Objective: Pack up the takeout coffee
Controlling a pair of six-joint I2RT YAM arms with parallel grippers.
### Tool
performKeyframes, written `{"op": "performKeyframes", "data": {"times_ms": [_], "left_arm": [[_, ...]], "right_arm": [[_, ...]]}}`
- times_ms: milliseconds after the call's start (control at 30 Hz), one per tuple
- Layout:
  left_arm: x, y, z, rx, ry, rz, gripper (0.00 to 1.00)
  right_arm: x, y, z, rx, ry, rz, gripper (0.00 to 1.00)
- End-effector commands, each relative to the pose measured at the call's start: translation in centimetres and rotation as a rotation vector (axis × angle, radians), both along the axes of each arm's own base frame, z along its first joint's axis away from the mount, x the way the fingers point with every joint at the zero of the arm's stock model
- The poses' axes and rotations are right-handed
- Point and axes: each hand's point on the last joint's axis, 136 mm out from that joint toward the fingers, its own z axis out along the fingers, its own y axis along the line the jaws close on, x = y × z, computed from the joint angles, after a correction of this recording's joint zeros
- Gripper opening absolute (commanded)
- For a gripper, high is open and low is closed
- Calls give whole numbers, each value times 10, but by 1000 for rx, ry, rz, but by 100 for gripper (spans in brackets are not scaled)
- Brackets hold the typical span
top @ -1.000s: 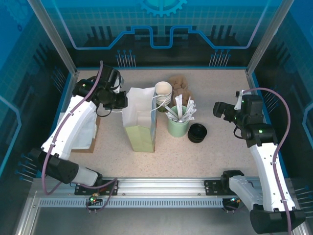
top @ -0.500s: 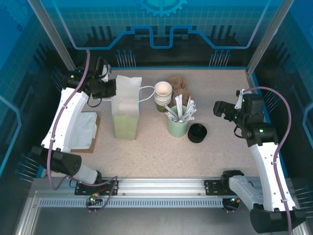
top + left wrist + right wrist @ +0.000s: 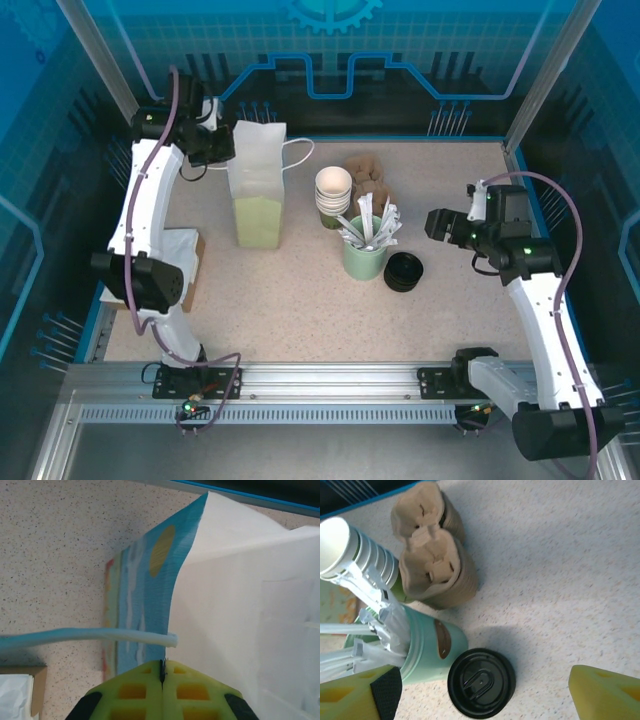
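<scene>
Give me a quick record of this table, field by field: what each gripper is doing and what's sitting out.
left gripper: shut on an edge of the paper bag
right gripper: open, holding nothing
paper bag: upright, far left, white above, green below
cup stack: nested, right of the bag
packet cup: pale green, stuffed with white packets
black lid: on the table beside the packet cup
cardboard carriers: brown, beyond the packet cup

robot lab cell: aluminium frame posts (image 3: 108, 70) and blue printed panels (image 3: 330, 50) stand beyond the arms (image 3: 145, 215); speckled table (image 3: 300, 290) beneath them.
</scene>
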Motion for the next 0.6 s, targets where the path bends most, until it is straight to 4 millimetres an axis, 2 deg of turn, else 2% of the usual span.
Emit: {"op": "performKeyframes", "data": {"times_ms": [0,33,67,133,233,300,367,567], "left_arm": [[10,4,5,-80,-13,21,0],[13,5,1,-85,-7,25,0],[16,6,-4,-90,4,27,4],[19,3,-12,-114,28,11,24],[19,-4,-12,-148,47,-23,42],[16,-3,-6,-136,39,-24,51],[11,-1,4,-127,19,-26,56],[-19,0,47,-114,-75,-30,74]], "right_arm": [[-5,19,-16,78,69,59,86],[-4,21,-19,83,80,61,85],[-4,23,-23,85,93,68,85],[-4,25,-29,85,114,77,85],[-3,29,-35,90,143,93,85],[-3,32,-39,101,157,104,85],[-3,36,-41,117,170,116,84],[3,50,-53,206,212,132,73]]}}
